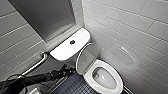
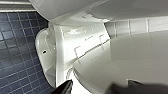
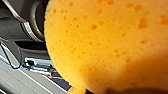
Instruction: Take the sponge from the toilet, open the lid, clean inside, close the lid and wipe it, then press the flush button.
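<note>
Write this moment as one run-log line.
lid: up | bowl: uncovered | sponge: held, right arm | left gripper: open, by lid edge | flush button: untouched

Flush button (image 1: 72, 42) on toilet (image 1: 62, 51) tank top.

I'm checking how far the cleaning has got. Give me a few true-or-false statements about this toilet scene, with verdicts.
1. The lid is raised, leaving the bowl open to view. True.
2. The flush button sits on the front face of the tank. False: it is in the middle of the tank top.
3. The sponge is orange. True.
4. The floor is large white tiles. False: it is small dark blue tiles.
5. A metal grab bar runs along the wall beside the tank. True.
</note>
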{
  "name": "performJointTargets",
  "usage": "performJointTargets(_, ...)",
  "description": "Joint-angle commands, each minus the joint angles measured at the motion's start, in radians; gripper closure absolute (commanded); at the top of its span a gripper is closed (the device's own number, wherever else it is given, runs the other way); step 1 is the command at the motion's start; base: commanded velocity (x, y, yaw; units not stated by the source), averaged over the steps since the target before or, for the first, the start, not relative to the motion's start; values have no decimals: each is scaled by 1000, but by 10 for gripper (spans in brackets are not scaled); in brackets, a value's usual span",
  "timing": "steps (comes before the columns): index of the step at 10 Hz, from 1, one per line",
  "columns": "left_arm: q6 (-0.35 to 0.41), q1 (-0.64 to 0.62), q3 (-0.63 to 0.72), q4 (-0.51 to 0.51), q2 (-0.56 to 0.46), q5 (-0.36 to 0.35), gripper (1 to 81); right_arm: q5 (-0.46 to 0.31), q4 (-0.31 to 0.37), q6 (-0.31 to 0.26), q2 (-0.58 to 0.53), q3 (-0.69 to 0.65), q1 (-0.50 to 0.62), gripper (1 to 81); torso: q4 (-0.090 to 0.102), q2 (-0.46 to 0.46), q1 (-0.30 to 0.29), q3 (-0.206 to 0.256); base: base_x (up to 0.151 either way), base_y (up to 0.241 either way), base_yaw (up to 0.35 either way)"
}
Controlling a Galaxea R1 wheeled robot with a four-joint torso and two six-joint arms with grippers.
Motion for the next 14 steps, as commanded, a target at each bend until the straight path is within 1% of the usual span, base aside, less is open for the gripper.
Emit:
performJointTargets(1, 2, -90, 87, -8, -22, 83, 10, -94, 9, 3, -2, 14, -37, 811, 0, 0, 0, 0, 0, 0, 0)
performJointTargets(2, 15, -53, 126, 11, -22, 104, 10, -94, 1, 1, 0, 14, -36, 811, 0, 0, 0, 0, 0, 0, 0)
performJointTargets(3, 39, 0, 126, 72, -26, 163, 10, -94, -2, -6, 0, 21, -39, 811, 0, 0, 0, 0, 0, 0, 0)
performJointTargets(5, 42, 105, 131, 224, -41, 195, 10, -94, -20, -6, -15, 77, -37, 811, 0, 0, 0, 0, 0, 0, 0)
performJointTargets(6, 42, 139, 137, 264, -51, 201, 10, -92, -19, -6, -20, 98, -36, 811, 0, 0, 0, 0, 0, 0, 0)
performJointTargets(8, 51, 200, 146, 356, -78, 290, 10, -83, -14, 6, -40, 138, -36, 811, 0, 0, 0, 0, 0, 0, 0)
performJointTargets(9, 66, 257, 146, 428, -90, 320, 10, -80, -16, 7, -69, 193, -34, 811, 0, 0, 0, 0, 0, 0, 0)
performJointTargets(11, 79, 427, 131, 569, -115, 325, 10, -78, -19, 4, -139, 331, -31, 811, 0, 0, 0, 0, 0, 0, 0)
performJointTargets(12, 79, 511, 106, 612, -123, 325, 10, -77, -19, -5, -172, 391, -31, 811, 0, 0, 0, 0, 0, 0, 0)
performJointTargets(13, 80, 591, 62, 651, -117, 325, 10, -78, -17, -6, -187, 420, -22, 811, 0, 0, 0, 0, 0, 0, 0)
performJointTargets(14, 77, 662, -4, 675, -81, 325, 10, -78, -17, -6, -192, 437, -17, 811, 0, 0, 0, 0, 0, 0, 0)
